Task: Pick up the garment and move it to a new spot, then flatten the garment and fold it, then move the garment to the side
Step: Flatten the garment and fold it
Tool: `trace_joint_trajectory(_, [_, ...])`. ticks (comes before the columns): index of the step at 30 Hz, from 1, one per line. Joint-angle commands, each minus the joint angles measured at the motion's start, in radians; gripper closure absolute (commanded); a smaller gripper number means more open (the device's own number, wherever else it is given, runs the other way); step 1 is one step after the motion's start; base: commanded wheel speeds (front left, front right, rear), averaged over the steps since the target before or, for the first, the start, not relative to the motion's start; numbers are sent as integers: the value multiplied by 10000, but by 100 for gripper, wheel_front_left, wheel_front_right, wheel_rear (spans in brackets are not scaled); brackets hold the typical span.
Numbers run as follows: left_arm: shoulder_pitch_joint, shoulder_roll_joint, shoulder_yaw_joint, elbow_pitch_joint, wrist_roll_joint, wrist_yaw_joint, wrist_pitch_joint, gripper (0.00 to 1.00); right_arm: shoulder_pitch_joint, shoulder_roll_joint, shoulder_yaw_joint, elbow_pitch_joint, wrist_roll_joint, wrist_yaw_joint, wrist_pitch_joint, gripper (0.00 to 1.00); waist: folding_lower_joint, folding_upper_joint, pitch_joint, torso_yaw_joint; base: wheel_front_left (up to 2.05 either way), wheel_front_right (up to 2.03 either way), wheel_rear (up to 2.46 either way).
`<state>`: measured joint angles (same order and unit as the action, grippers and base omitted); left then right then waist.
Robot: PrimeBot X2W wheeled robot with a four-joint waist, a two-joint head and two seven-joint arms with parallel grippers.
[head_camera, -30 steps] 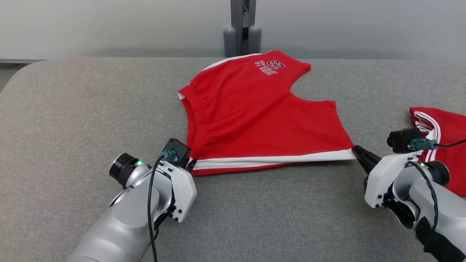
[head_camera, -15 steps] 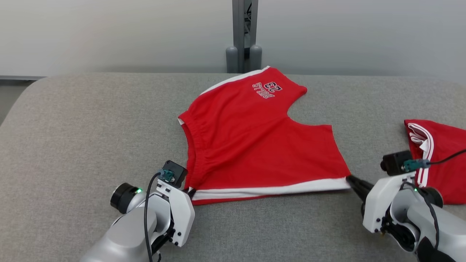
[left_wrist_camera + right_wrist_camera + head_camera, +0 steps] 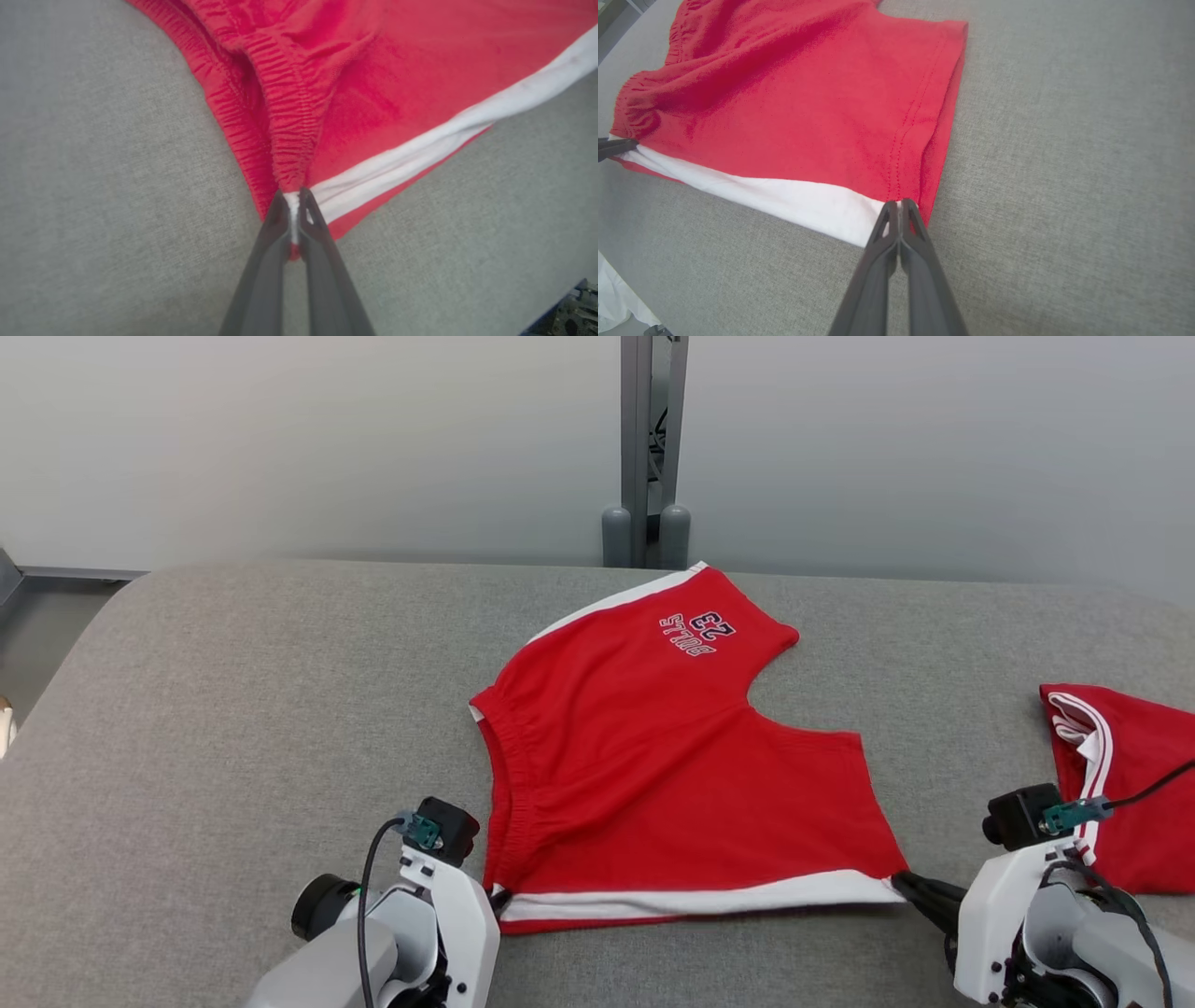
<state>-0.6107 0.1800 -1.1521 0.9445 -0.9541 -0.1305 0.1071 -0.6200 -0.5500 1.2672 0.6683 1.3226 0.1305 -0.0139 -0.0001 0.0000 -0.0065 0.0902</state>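
From the head view, the red shorts (image 3: 653, 775) are lying spread flat on the grey desk (image 3: 233, 709), about midway between its left and right edges. The printed leg is reaching toward the far edge and the white side stripe is running along the near edge. The left fingers (image 3: 498, 897) are pinching the waistband end of that stripe. The right fingers (image 3: 910, 887) are pinching the leg-hem end, so the stripe is stretching straight between them. A second red garment (image 3: 1134, 775) is lying folded at the desk's right edge, well apart from the shorts. A grey post (image 3: 646, 448) is standing behind the far edge.

In the left wrist view, the left fingers are pressing tight together on the white fabric just below the gathered waistband.

In the right wrist view, the right fingers are clamping shut on the hem corner where the white stripe ends. The left fingers are showing at the stripe's other end.
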Motion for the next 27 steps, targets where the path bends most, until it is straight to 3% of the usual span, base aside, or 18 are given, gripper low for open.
trace_joint_trajectory(1, [221,245,-65,-317,-338,-1,182,100,200,-258,30,-366,136,3,291,100,1,0,-86,23,0,0,0])
trace_joint_trajectory(13, [751,1552,-625,-2276,-1258,-1,1325,100,656,-1521,107,-2106,1107,3,1912,100,1,0,-347,195,0,0,0])
trace_joint_trajectory(22, [1284,2833,-894,-4416,-2061,-1,2808,100,1328,-2406,126,-3550,2471,3,3907,100,1,0,-593,277,0,0,0])
trace_joint_trajectory(27, [1531,3306,-954,-5280,-2427,65,3490,100,1543,-2803,55,-4244,3017,3,4387,100,1,0,-634,288,0,0,0])
